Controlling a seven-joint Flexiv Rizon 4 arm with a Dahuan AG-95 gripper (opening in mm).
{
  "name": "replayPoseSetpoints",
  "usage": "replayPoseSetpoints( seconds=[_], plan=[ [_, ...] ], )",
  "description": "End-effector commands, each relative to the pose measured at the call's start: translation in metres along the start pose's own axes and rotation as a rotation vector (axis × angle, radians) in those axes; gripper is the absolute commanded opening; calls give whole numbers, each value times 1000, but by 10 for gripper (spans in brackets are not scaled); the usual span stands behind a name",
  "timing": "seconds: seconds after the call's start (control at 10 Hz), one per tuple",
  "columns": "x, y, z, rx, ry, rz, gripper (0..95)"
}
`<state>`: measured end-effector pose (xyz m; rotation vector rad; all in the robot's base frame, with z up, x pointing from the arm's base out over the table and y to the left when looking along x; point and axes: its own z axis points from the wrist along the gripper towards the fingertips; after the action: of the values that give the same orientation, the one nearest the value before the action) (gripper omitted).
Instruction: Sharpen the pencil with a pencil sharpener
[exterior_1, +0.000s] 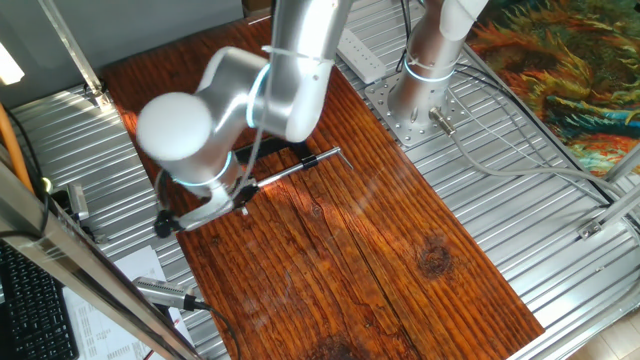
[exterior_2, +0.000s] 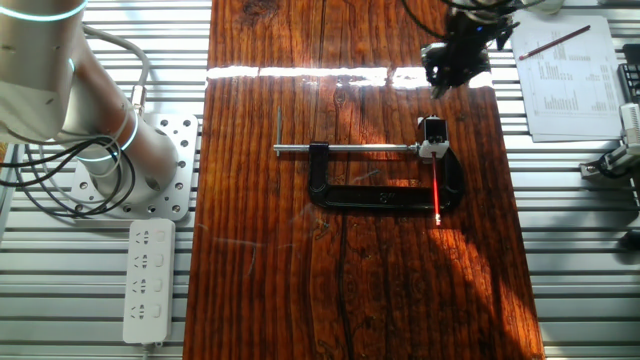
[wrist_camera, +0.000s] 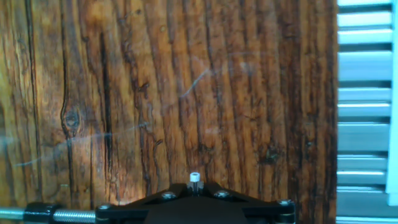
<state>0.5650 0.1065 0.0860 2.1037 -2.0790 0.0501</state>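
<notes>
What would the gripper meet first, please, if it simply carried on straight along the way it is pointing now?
Most likely the bare wooden tabletop: the hand view shows only wood grain ahead of the gripper. The clamp, pencil sharpener and pencil lie off to one side. Its fingers are not visible, so the exact line is uncertain.

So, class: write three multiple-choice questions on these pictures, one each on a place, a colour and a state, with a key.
1. The pencil sharpener sits
A. by the end of the clamp's silver rod
B. on the paper sheet
C. on the power strip

2. The pencil is
A. blue
B. red
C. green

3. The pencil is
A. held in the fingers
B. standing upright
C. lying on the table

Key:
1. A, the sharpener is right at the rod's tip.
2. B, it shows as a bright red stick.
3. C, it lies flat, apart from the fingers.
</notes>
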Motion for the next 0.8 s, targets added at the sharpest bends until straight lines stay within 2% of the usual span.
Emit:
replayPoseSetpoints(
  seconds=[0.1, 0.4, 0.8],
  plan=[
    [-1, 0, 4, 32, -8, 38, 0],
    [-3, -2, 13, 47, -19, 65, 0],
    [-4, -3, 14, 47, -15, 78, 0]
  ],
)
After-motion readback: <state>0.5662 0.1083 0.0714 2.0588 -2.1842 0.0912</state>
